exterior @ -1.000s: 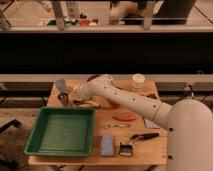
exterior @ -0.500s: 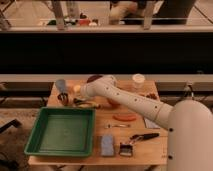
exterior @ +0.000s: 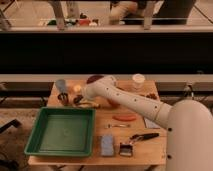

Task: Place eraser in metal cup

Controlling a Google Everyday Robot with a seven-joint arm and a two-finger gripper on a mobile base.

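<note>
The metal cup (exterior: 63,98) is a short dark cylinder at the table's back left, just in front of the taller pale blue cup (exterior: 61,85). My gripper (exterior: 78,100) is low over the table just right of the metal cup, at the end of the white arm (exterior: 125,102) that reaches in from the lower right. A small dark shape at the gripper may be the eraser, but I cannot tell it apart from the gripper. No other small black block shows on the table.
A green tray (exterior: 35,142) fills the front left. A white cup (exterior: 138,80) stands at the back right. A red-orange object (exterior: 125,117), a pale blue block (exterior: 106,144) and a black-handled brush (exterior: 137,138) lie at the front. A yellowish item (exterior: 91,104) lies by the gripper.
The gripper end seems to have shifted slightly to the right, away from the metal cup. The other things have not moved.
</note>
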